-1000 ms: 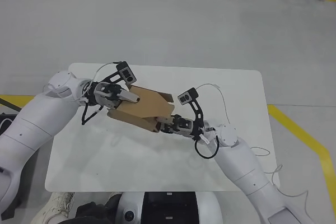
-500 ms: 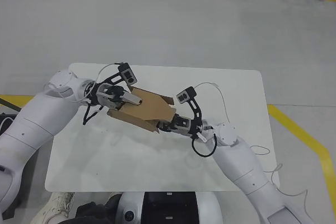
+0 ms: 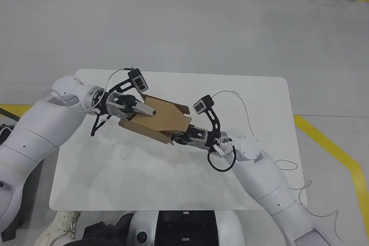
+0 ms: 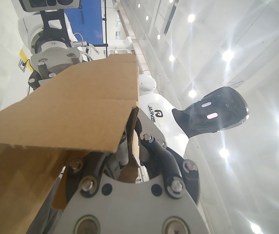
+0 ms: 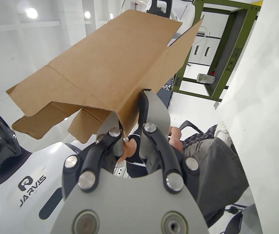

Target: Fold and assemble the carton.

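A brown cardboard carton is held up above the white table, partly opened, its end flaps loose. My left gripper is shut on the carton's left end, one finger lying over the top panel. In the left wrist view the carton has a panel edge pinched in my left gripper. My right gripper is shut on the carton's lower right edge. In the right wrist view the carton has a side wall clamped in my right gripper, with flaps hanging open below.
The white table has bare surface all around the carton. A yellow floor line runs past the table's right side. A green metal frame stands in the room behind, seen from the right wrist.
The right gripper has shifted slightly left along the carton's lower edge, and the carton has tilted a little. The left gripper holds its place.
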Controlling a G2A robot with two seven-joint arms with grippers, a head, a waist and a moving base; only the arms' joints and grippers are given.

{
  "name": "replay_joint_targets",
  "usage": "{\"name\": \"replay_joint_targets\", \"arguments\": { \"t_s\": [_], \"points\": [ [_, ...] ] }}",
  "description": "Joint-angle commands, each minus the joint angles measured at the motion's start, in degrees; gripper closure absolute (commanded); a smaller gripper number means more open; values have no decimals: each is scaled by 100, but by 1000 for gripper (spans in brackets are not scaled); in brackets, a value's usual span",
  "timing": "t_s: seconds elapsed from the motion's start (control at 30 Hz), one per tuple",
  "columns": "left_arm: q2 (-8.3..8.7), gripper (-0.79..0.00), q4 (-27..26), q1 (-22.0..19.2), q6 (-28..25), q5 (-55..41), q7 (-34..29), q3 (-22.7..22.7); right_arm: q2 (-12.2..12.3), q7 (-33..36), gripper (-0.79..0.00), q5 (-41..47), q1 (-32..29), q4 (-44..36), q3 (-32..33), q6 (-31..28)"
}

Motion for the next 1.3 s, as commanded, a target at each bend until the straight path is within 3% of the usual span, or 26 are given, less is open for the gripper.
{"name": "replay_joint_targets", "arguments": {
  "t_s": [0.0, 0.27, 0.43, 0.53, 0.57, 0.67, 0.73, 0.8, 0.9, 1.17, 1.27],
  "points": [
    [6, 0, 4, -6, -6, 21, 0, 7, -1, -21, 0, -9, 1, 1, 0, 30],
    [42, 0, 94, -90, -150, 342, 0, 30, 2, -121, 0, -124, -9, -16, 14, 87],
    [42, 0, 167, -126, -213, 478, 0, 63, 7, -79, -249, -17, -85, -3, 101, -276],
    [38, 0, 216, -139, -286, 532, 0, 69, 18, -80, -508, -15, -119, 28, 177, -435],
    [37, 0, 230, -138, -310, 537, 0, 68, 25, -111, -545, -51, -130, 34, 202, -448],
    [39, 0, 267, -136, -369, 536, 0, 49, 46, -259, -542, -245, -174, -6, 274, -464],
    [43, 0, 273, -136, -390, 542, 0, 37, 56, -310, -502, -291, -205, -52, 299, -405],
    [49, 0, 280, -138, -422, 563, 0, 21, 66, -361, -403, -366, -210, -79, 315, -308],
    [55, 0, 263, -133, -447, 564, 0, 0, 68, -410, -357, -458, -202, -128, 283, -145],
    [74, 0, 232, -98, -433, 440, 0, -75, 63, -466, -336, -421, -171, -103, 282, -67],
    [81, 0, 238, -79, -399, 418, 0, -88, 68, -444, -363, -385, -183, -121, 317, -124]
  ]
}}
